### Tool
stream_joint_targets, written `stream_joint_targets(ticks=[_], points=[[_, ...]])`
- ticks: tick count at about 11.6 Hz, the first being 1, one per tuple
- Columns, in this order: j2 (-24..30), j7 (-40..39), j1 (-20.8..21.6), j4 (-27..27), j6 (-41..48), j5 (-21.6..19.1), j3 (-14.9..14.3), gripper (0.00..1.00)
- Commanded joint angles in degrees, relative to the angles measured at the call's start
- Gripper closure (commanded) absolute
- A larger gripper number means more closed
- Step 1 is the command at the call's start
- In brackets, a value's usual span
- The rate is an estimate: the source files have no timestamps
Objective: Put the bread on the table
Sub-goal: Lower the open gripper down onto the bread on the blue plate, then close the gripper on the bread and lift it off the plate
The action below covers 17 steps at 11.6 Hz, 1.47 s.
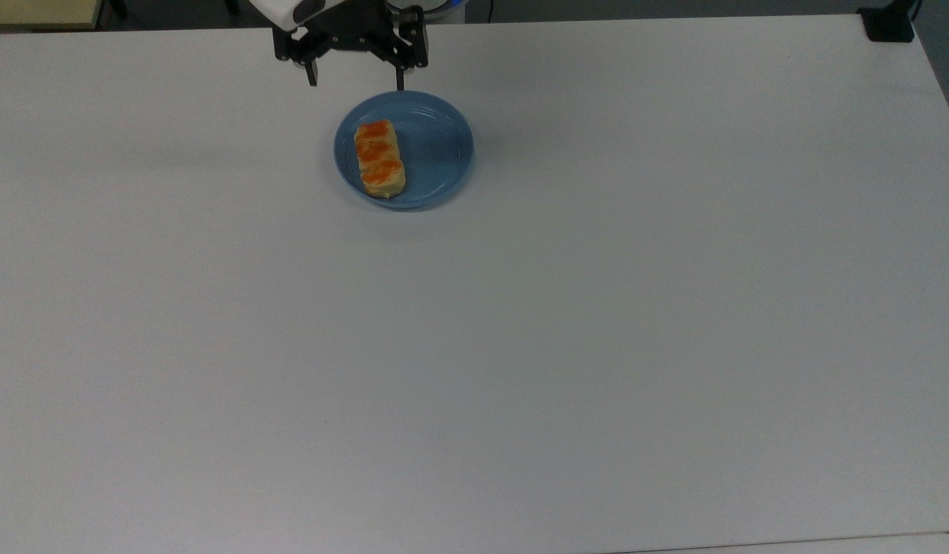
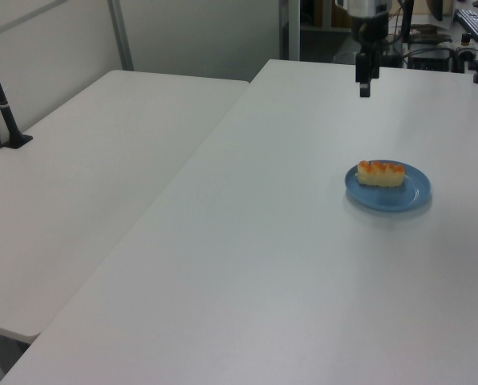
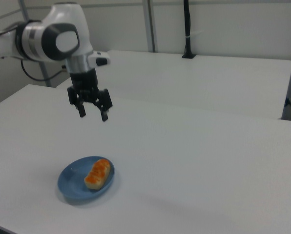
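The bread (image 1: pixel 379 158) is carried by a blue plate (image 1: pixel 436 146) (desk (image 1: pixel 521 346) untouched); the hand (image 1: pixel 355 81) is held spread, empty, above.

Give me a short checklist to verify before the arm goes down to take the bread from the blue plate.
1. Hand open: ok, fingers spread apart.
2. Hand holds nothing: ok.
3. Small pale-yellow loaf with orange glazed bumps lying flat on the round blue plate: ok.
4. Hand directly above the loaf: not ok; in the top view it hangs near the plate's far rim.
5. Free room on the white table to set the loaf down: ok.
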<state>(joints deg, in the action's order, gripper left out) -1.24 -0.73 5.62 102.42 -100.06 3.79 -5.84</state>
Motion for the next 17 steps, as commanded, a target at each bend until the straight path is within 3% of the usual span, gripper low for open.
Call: stream_joint_targets(ticks=[1,4,8,10,13,16,17], points=[[-0.2,-1.1,1.1,9.5,-7.1,3.0,0.0,0.0],[-3.1,-1.1,3.8,14.9,-10.5,3.8,0.0,0.0],[-8.1,-1.0,3.6,16.2,-14.5,6.1,-0.2,0.04],[-9.1,-0.9,4.0,16.5,-15.1,6.5,-0.2,0.21],[-9.7,-0.9,4.3,16.8,-15.1,6.8,-0.2,0.6],[-6.9,-6.3,3.4,14.7,-10.4,6.5,-0.7,0.63],[-6.1,-9.4,2.9,10.8,-6.5,5.9,-2.1,0.63]])
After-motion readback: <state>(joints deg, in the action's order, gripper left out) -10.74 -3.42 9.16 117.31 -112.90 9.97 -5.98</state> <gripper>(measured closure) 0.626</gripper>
